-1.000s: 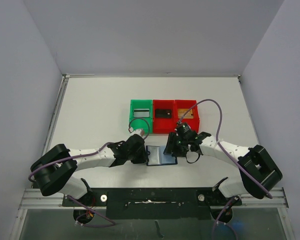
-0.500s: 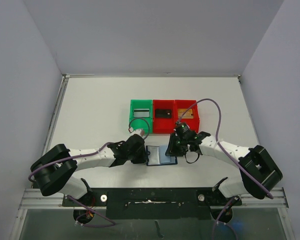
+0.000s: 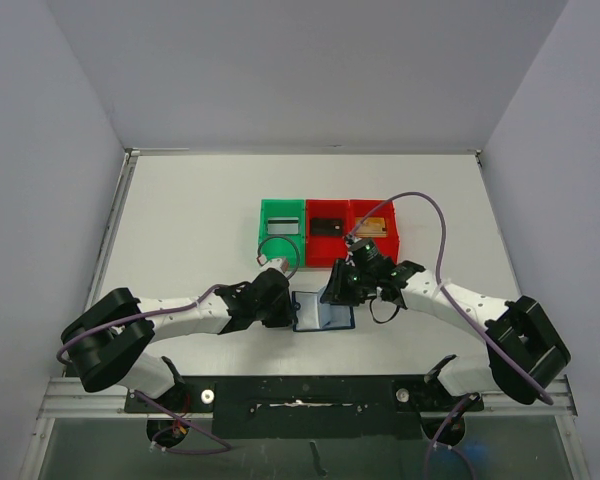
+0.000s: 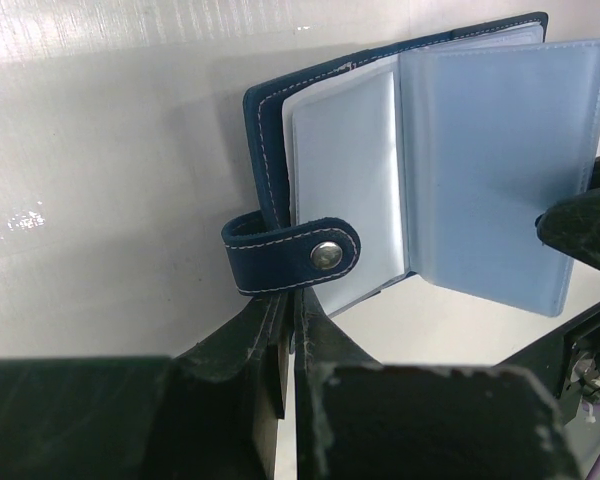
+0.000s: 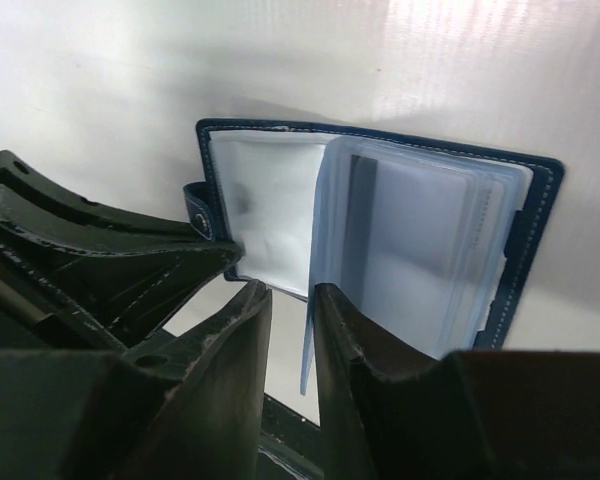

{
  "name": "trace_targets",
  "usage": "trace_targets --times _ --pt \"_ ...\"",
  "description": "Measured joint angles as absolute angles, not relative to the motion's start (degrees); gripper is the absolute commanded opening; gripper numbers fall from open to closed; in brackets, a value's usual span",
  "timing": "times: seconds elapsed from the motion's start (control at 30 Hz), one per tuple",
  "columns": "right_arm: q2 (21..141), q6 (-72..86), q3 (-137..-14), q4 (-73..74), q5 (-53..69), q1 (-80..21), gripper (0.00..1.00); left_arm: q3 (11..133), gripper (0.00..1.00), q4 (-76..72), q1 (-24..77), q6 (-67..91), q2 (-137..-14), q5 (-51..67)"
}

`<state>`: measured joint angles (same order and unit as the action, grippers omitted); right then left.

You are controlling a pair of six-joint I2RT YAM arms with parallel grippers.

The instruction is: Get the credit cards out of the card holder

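We see the holder (image 3: 322,312) lying open on the tabletop (image 3: 180,220) between the arms. The left end effector (image 4: 288,335) is clamped on its cover edge under the strap (image 4: 290,258). The right end effector (image 5: 292,305) has its fingers still apart around the holder's pale blue leaf (image 4: 500,170). A silver card (image 3: 284,225), black card (image 3: 327,226) and gold card (image 3: 376,226) sit apart in three bins (image 3: 265,238). We cannot tell whether the cloudy sleeves hide more.

The card holder (image 4: 265,130) looks like dark blue leather, matt, with pale thread on the edge; its snap (image 4: 327,258) is shiny metal; its pockets (image 4: 500,170) are smooth, cloudy blue plastic; my fingers (image 4: 340,350) are black plastic, dull and scratched; the table (image 4: 100,180) is white and a bit shiny.
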<state>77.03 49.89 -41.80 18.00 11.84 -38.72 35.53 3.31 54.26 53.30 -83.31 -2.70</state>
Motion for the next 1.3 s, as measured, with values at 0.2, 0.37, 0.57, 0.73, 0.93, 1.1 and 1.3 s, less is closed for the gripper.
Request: trace_targets --times 0.2,0.37,0.57,0.73,0.93,1.1,1.3 --pt "78.41 49.87 -41.89 15.33 15.25 -38.79 0.2 35.53 0.0 3.31 54.26 53.3 -83.31 -2.7" --pt "79.94 49.91 -41.89 13.41 17.82 -39.11 0.38 35.53 0.0 3.31 54.26 53.3 -83.31 -2.7" --pt "83.33 50.13 -41.91 9.78 20.23 -39.16 0.44 35.53 0.0 3.31 54.26 53.34 -83.31 -2.7" --pt "86.15 50.96 -41.89 8.29 20.71 -39.42 0.5 35.51 0.0 3.31 54.26 53.54 -82.89 -2.7" --pt "87.09 51.68 -41.76 3.2 23.29 -39.44 0.57 35.16 0.05 3.29 54.26 53.91 -81.67 -2.7" --pt "88.55 52.53 -40.71 1.76 23.64 -39.44 0.58 33.01 0.21 3.25 54.26 55.0 -79.29 -2.74" --pt "88.25 52.84 -40.36 1.87 23.03 -39.42 0.55 29.08 0.28 3.27 54.26 56.93 -73.71 -2.98"
